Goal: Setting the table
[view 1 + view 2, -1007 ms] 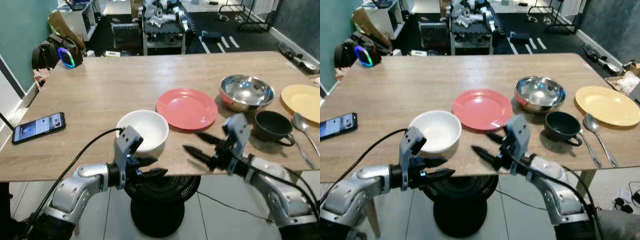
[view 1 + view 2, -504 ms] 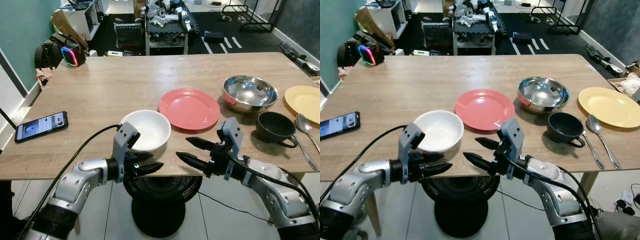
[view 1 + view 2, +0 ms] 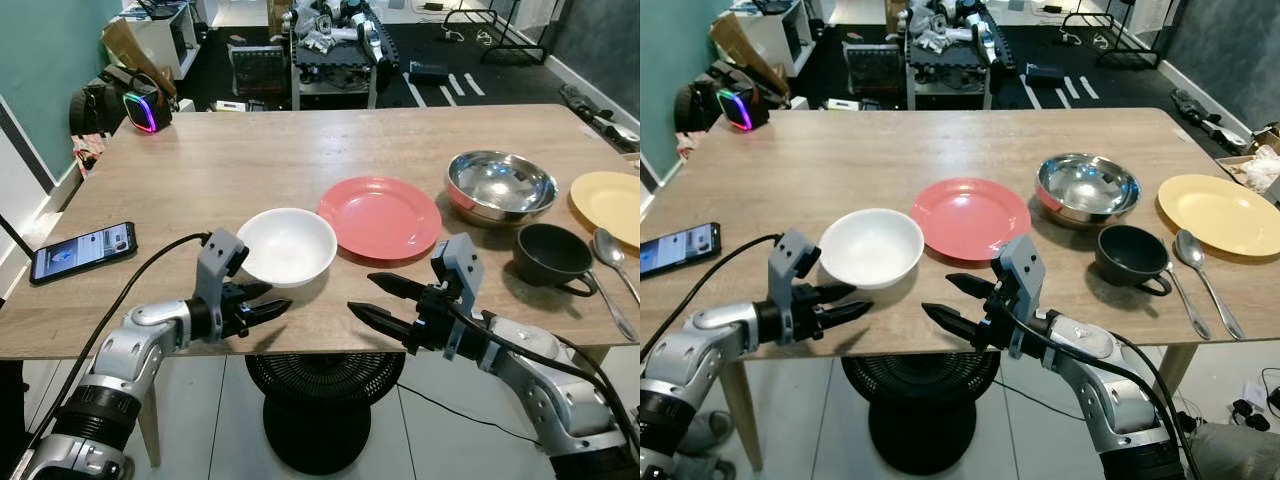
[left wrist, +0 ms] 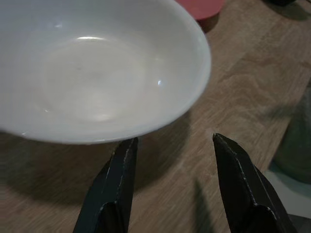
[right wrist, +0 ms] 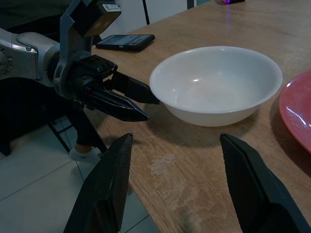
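Note:
A white bowl (image 3: 287,247) stands empty near the table's front edge, left of a red plate (image 3: 379,216). My left gripper (image 3: 272,300) is open at the bowl's near-left side, over the table edge, with nothing between its fingers (image 4: 121,179). In the left wrist view the bowl (image 4: 97,63) lies just beyond the fingertips. My right gripper (image 3: 360,292) is open too, hovering at the table edge to the bowl's near right and pointing left. The right wrist view looks across the wood at the bowl (image 5: 218,82) and the left gripper (image 5: 121,97).
A steel bowl (image 3: 500,184), a black cup (image 3: 549,254), a spoon (image 3: 610,270) and a yellow plate (image 3: 610,200) lie along the right. A phone (image 3: 82,252) rests at the front left. A black fan base (image 3: 320,400) stands on the floor under the edge.
My left gripper has drawn back to the left, away from the bowl's front rim. The bowl now sits slightly farther from the table edge. The right gripper has barely moved.

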Robot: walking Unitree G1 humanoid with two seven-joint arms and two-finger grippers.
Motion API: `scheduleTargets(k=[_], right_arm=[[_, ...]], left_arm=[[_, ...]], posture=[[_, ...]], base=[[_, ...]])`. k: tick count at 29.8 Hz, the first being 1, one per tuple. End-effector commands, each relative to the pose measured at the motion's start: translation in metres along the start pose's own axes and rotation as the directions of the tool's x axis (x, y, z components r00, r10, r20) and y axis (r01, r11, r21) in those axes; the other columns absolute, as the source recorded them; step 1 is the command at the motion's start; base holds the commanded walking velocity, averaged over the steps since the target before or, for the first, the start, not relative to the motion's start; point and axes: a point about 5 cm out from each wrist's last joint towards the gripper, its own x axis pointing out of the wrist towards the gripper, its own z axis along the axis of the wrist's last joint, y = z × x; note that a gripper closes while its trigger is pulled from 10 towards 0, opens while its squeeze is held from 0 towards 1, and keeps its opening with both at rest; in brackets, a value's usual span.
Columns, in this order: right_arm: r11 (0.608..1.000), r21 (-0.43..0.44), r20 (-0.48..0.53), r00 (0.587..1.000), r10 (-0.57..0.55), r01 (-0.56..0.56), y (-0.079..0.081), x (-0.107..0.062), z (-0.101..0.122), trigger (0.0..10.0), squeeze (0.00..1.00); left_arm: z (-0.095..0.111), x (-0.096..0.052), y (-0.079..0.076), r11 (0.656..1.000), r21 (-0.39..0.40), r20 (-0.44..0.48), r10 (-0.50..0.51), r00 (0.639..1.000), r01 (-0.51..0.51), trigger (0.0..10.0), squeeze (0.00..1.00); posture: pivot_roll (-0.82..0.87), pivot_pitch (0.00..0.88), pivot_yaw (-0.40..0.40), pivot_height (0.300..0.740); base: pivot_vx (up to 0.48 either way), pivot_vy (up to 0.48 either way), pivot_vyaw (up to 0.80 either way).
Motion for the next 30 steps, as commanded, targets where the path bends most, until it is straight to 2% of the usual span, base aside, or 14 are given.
scheduleTargets(k=[1,2,5,7,9,11,17,22,26,30], right_arm=[[1.000,-0.007,0.020,1.000,0.016,-0.016,0.003,0.003,0.005,10.0,0.00],[1.000,-0.007,0.020,1.000,0.016,-0.016,0.003,0.003,0.005,10.0,0.00],[1.000,-0.010,0.029,0.999,0.020,-0.019,0.005,0.004,0.008,10.0,0.00],[1.000,-0.012,0.037,0.999,0.018,-0.018,0.005,0.004,0.009,10.0,0.00],[1.000,-0.014,0.043,0.999,0.014,-0.013,0.006,0.006,0.010,10.0,0.00],[1.000,-0.015,0.057,0.998,0.005,-0.004,0.008,0.012,0.010,10.0,0.00],[1.000,-0.003,0.080,0.996,0.026,-0.026,0.017,0.022,0.011,10.0,0.00],[1.000,-0.004,0.109,0.994,0.022,-0.022,0.020,0.028,0.016,10.0,0.00],[1.000,-0.014,0.146,0.989,0.004,-0.002,0.023,0.033,0.023,10.0,0.00],[1.000,-0.018,0.171,0.985,-0.007,0.010,0.025,0.034,0.029,10.0,0.00]], left_arm=[[0.001,-0.010,0.015,0.997,0.018,-0.004,0.071,0.997,-0.071,10.0,0.00],[0.001,-0.010,0.015,0.997,0.018,-0.004,0.071,0.997,-0.071,10.0,0.00],[0.003,-0.017,0.028,0.991,0.013,0.006,0.136,0.991,-0.136,10.0,0.00],[0.003,-0.019,0.025,0.994,0.015,0.007,0.109,0.994,-0.109,10.0,0.00],[0.003,-0.016,0.017,0.998,0.012,0.008,0.056,0.998,-0.056,10.0,0.00],[-0.001,-0.010,-0.001,0.999,0.009,-0.006,-0.048,0.999,0.048,10.0,0.00],[-0.013,0.004,-0.028,0.981,0.020,-0.048,-0.194,0.980,0.195,10.0,0.00],[-0.007,0.015,-0.025,0.980,0.078,-0.056,-0.180,0.982,0.184,10.0,0.00],[0.006,0.024,-0.013,0.976,0.134,-0.071,-0.163,0.984,0.171,10.0,0.00],[0.014,0.029,-0.004,0.974,0.156,-0.084,-0.155,0.984,0.167,10.0,0.00]], posture=[[0.02,0.065,0.095,0.740],[0.02,0.065,0.095,0.740],[0.02,0.066,0.095,0.740],[0.02,0.066,0.096,0.740],[0.02,0.067,0.098,0.740],[0.02,0.071,0.100,0.740],[0.02,0.078,0.111,0.740],[0.01,0.088,0.115,0.740],[-0.01,0.097,0.122,0.740],[-0.02,0.110,0.125,0.740]], base=[[0.000,0.000,0.00],[0.000,0.000,0.00],[0.000,0.000,0.00],[0.000,0.000,0.00],[0.000,0.000,0.00],[0.000,0.000,0.00],[0.000,0.000,0.00],[0.000,0.000,0.00],[0.000,0.000,0.00],[0.000,0.000,0.00]])
